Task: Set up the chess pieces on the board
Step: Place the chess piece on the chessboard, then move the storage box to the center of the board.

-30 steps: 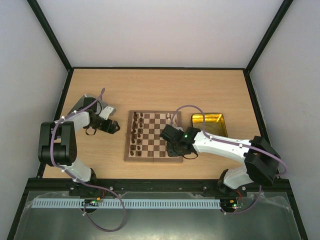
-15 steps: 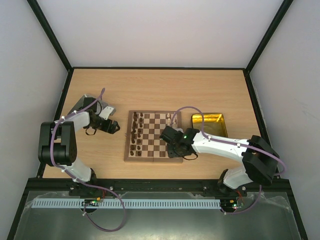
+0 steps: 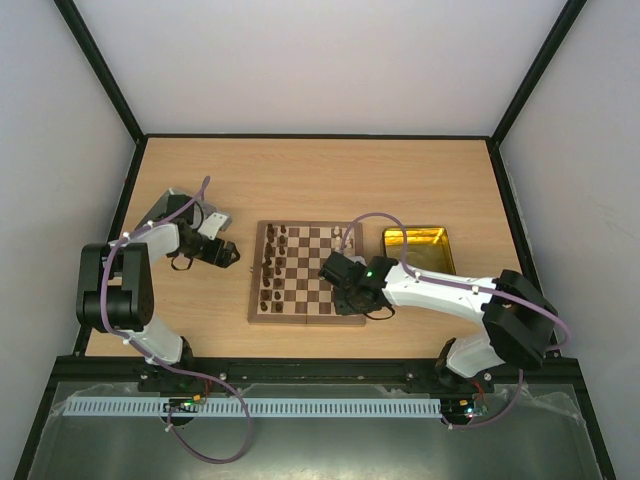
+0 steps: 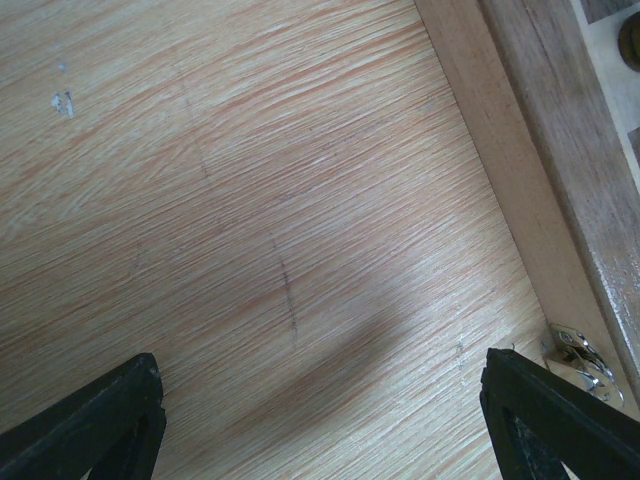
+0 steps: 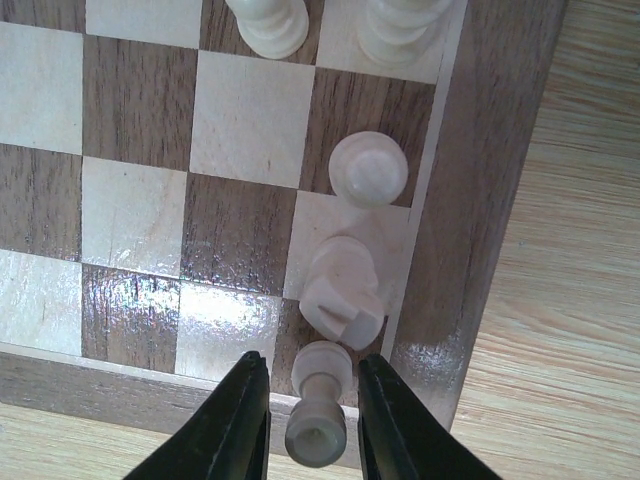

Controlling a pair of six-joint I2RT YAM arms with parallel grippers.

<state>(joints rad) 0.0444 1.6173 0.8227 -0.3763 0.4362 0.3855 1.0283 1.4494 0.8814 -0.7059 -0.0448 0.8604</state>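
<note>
The board (image 3: 300,318) lies mid-table, with dark pieces (image 3: 272,266) in its two left columns and cream pieces (image 3: 350,240) along its right side. My right gripper (image 3: 345,300) hovers over the board's near right corner. In the right wrist view its jaws (image 5: 309,362) stand slightly apart around a small cream piece (image 5: 320,410) on the corner square, with a thin gap on each side. A cream knight (image 5: 345,290) and a round-headed piece (image 5: 367,168) fill the squares beyond. My left gripper (image 3: 228,254) is wide open and holds nothing (image 4: 318,365), over bare table beside the board's left edge (image 4: 540,200).
A shiny gold tin tray (image 3: 415,232) sits just right of the board, behind my right arm. A metal clasp (image 4: 580,355) sticks out from the board's side near my left gripper's right finger. Black frame rails border the table.
My right gripper's jaws have parted from the cream piece at the board's corner, after staying shut earlier. The right arm sank very slightly. The left arm has not moved.
</note>
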